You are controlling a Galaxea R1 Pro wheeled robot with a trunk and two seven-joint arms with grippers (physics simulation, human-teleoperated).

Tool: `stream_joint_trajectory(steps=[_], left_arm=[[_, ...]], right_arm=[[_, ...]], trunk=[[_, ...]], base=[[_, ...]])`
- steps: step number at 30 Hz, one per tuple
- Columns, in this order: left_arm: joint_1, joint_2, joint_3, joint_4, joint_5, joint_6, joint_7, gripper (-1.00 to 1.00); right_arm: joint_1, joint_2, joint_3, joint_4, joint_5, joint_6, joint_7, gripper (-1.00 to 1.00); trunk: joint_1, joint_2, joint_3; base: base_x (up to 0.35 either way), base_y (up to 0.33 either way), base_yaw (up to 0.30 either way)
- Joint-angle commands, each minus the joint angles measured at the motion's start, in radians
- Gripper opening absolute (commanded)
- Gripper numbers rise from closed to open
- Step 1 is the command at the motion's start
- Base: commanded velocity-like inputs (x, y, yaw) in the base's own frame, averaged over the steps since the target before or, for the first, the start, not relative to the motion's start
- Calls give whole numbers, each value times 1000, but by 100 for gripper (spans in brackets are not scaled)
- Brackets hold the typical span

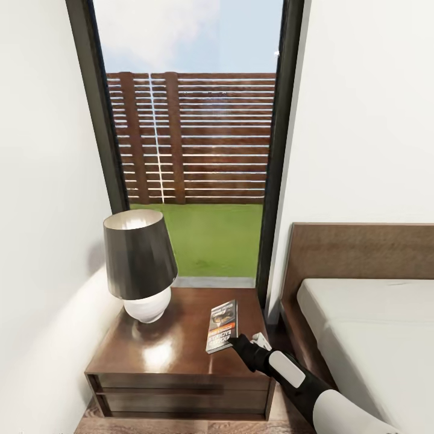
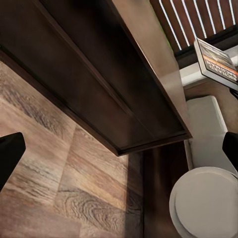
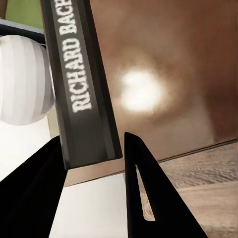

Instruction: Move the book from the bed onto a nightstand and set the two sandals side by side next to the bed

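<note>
The right end effector (image 1: 232, 342) pinches the book (image 1: 222, 325) at its near edge, over the nightstand (image 1: 181, 355) top beside the lamp (image 1: 140, 265). The bed (image 1: 367, 325) lies right. The left end effector is open and empty.

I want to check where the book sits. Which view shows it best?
The head view: the book appears whole over the nightstand, held by the right gripper. The right wrist view shows its spine; the left wrist view, much of its front cover.
</note>
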Motion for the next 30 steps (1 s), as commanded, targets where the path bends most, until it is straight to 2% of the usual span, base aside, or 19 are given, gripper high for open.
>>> stream_joint_trajectory(steps=[1,9,24,30], left_arm=[[1,0,5,-1,-3,-7,-1,100],[1,-1,5,-1,-3,-7,-1,100],[1,-1,5,-1,-3,-7,-1,100],[0,-1,5,-1,-4,-7,-1,100]], right_arm=[[-1,0,5,1,-4,0,3,-100],[-1,0,5,1,-4,0,3,-100],[-1,0,5,1,-4,0,3,-100],[-1,0,5,1,-4,0,3,-100]], trunk=[[0,0,-1],[0,0,-1],[57,-105,-48],[57,-105,-48]], base=[[0,0,0],[0,0,0],[0,0,0],[0,0,0]])
